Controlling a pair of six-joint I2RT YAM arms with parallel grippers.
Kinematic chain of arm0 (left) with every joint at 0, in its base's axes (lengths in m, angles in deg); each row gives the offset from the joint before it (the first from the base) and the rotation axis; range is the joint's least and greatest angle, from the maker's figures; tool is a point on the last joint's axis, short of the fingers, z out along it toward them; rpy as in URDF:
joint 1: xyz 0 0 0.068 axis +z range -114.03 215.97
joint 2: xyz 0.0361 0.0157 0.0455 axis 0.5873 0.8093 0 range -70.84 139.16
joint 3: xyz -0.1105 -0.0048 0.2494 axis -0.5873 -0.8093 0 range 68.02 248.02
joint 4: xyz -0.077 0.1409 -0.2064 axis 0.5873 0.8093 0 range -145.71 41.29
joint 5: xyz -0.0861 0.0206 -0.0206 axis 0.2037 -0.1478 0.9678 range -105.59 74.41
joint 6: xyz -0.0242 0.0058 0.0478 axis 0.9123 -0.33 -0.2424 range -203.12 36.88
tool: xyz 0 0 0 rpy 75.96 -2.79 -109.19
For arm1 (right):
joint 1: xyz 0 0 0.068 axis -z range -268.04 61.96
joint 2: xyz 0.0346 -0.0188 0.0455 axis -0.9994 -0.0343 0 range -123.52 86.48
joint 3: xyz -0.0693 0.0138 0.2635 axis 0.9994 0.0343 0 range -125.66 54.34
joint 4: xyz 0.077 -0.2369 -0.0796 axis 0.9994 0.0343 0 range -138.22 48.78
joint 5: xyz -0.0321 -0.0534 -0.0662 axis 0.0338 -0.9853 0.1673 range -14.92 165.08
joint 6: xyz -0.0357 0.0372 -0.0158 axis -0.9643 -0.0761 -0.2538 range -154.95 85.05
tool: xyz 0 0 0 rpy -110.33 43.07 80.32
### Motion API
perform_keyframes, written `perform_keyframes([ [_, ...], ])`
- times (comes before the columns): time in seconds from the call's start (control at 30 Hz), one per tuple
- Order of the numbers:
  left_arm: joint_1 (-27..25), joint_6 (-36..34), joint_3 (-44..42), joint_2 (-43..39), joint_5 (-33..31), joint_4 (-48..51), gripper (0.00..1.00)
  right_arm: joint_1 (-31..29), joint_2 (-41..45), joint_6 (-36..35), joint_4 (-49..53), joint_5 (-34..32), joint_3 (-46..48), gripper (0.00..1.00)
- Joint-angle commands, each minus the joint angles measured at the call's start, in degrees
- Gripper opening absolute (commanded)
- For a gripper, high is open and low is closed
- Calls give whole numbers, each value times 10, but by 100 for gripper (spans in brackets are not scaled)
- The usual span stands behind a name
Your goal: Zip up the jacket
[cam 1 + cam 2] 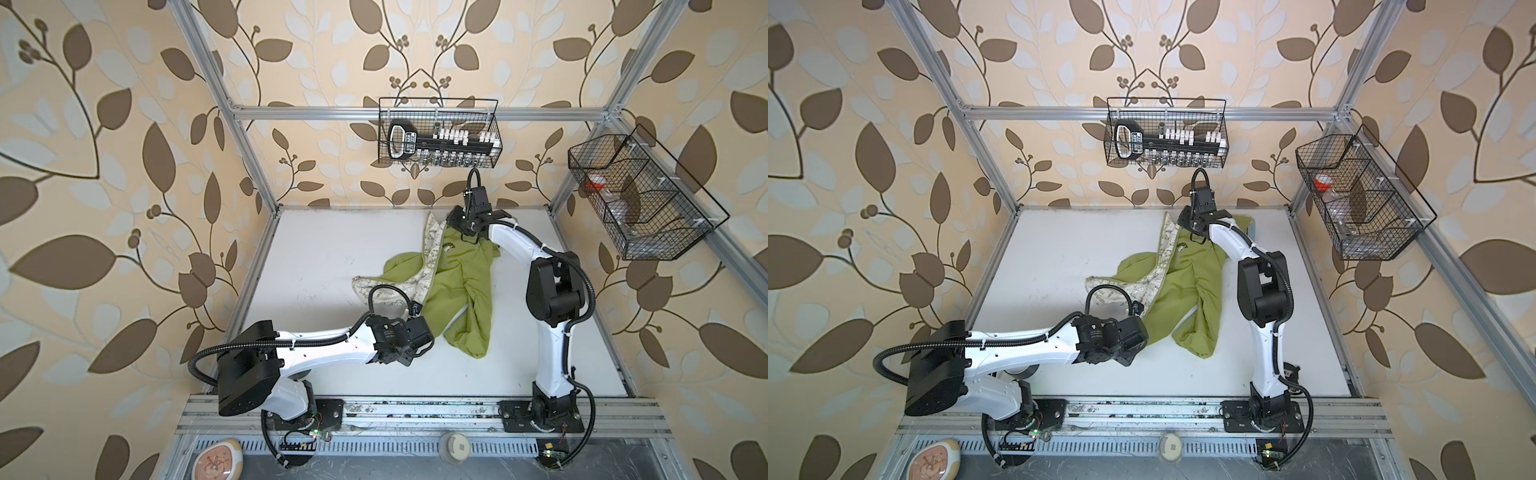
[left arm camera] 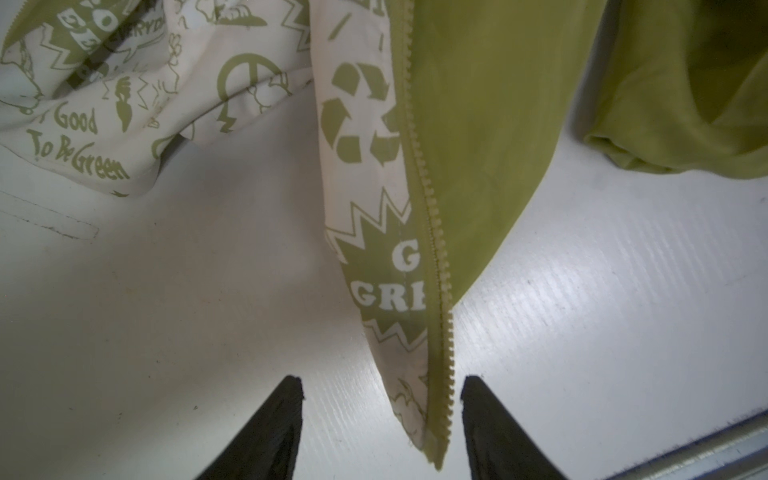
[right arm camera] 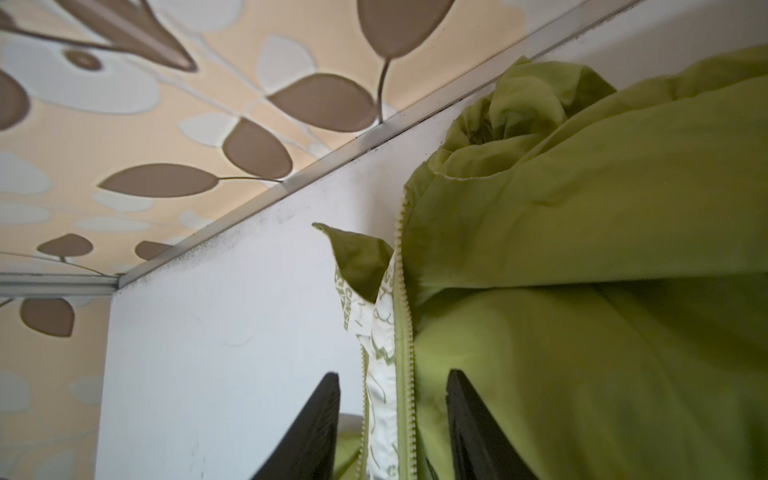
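Observation:
The lime-green jacket (image 1: 457,282) (image 1: 1183,291) lies crumpled and unzipped on the white table (image 1: 324,257), its cream printed lining (image 2: 361,166) folded outward. My left gripper (image 2: 382,380) is open at the jacket's near bottom corner. The toothed zipper edge (image 2: 436,249) runs down between its fingers, touching neither. My right gripper (image 3: 394,374) (image 1: 468,237) sits at the jacket's far end by the back wall. Its jaws stand apart around both zipper edges (image 3: 405,332) and a strip of lining. The zipper slider is not visible.
A wire basket (image 1: 440,133) with tools hangs on the back rail, and another wire basket (image 1: 640,199) hangs on the right frame. Aluminium posts and rails (image 1: 415,411) border the table. The back wall stands close behind the right gripper.

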Motion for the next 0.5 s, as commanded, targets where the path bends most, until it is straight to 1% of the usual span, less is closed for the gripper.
perform_keyframes([
  [0.0,-7,3,-9,-13,-3,-2,63,1,-37,6,-12,0,-29,38],
  [0.17,-10,7,-21,-21,8,-16,65,2,-57,3,-40,8,-36,41],
  [0.27,-11,8,-26,-22,15,-25,65,3,-65,4,-56,14,-35,42],
  [0.37,-17,9,-25,-27,13,-32,65,6,-76,8,-69,24,-38,41],
  [0.47,-24,10,-22,-25,1,-30,65,7,-84,15,-78,33,-41,38],
])
